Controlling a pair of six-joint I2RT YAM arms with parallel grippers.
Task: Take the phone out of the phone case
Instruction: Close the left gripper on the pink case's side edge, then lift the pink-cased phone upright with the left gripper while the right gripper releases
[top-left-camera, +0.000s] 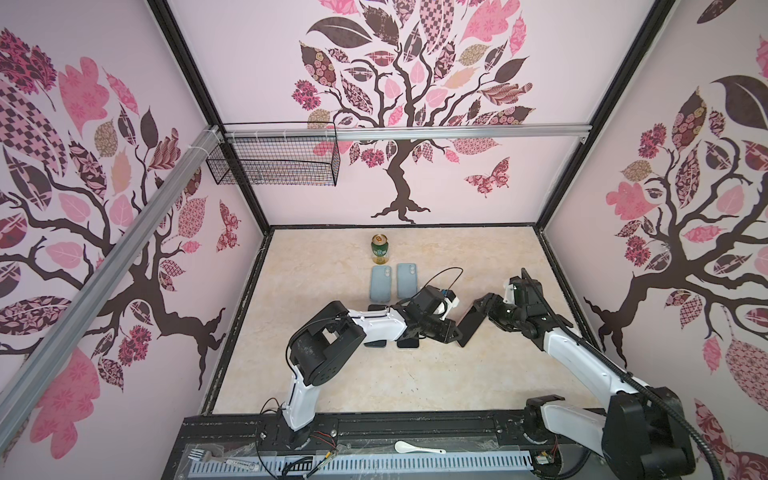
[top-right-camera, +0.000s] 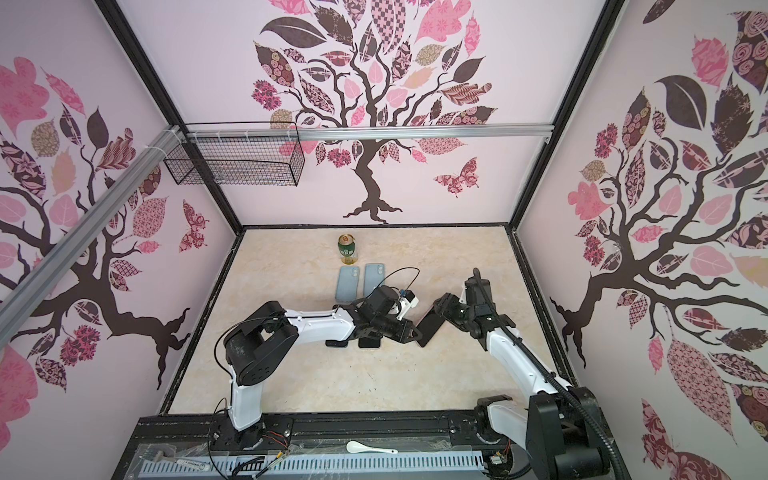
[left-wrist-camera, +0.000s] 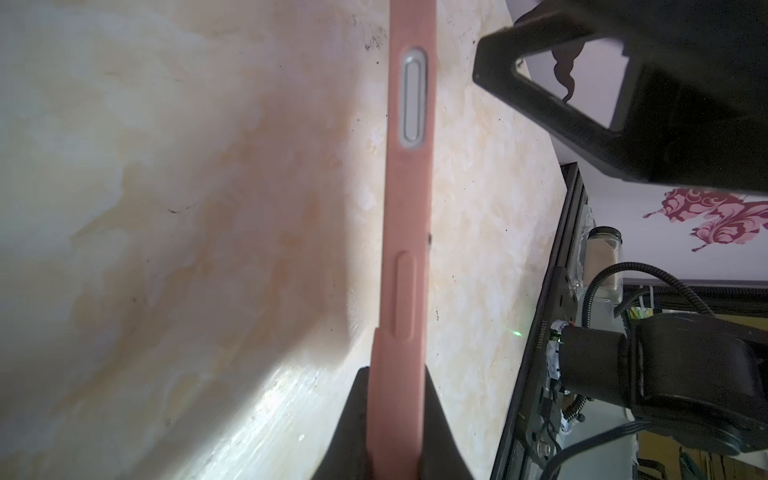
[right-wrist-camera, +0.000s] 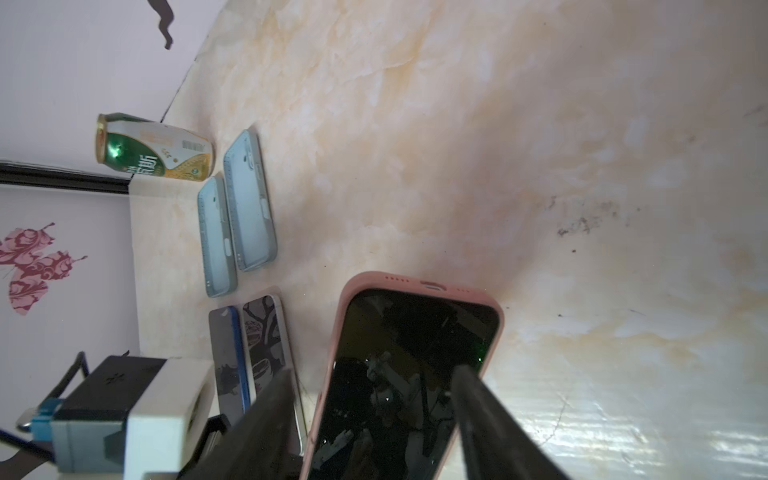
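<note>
A phone (right-wrist-camera: 415, 332) with a dark screen sits inside a pink phone case (right-wrist-camera: 419, 280). It hangs tilted above the table between both arms in both top views (top-left-camera: 471, 326) (top-right-camera: 430, 328). My left gripper (left-wrist-camera: 397, 374) is shut across the thickness of the phone case (left-wrist-camera: 409, 208) at one end, whose side shows edge-on with its buttons. It reaches in from the left (top-left-camera: 455, 334) (top-right-camera: 413, 332). My right gripper (right-wrist-camera: 372, 370) is opening near the case's other end.
A green can (top-left-camera: 380, 248) stands at the back. Two light blue cases (top-left-camera: 380, 283) (top-left-camera: 406, 280) lie in front of it. Dark phones (top-left-camera: 407, 343) lie partly under my left arm. A wire basket (top-left-camera: 274, 160) hangs on the back wall. A white spoon (top-left-camera: 415, 448) lies on the front rail.
</note>
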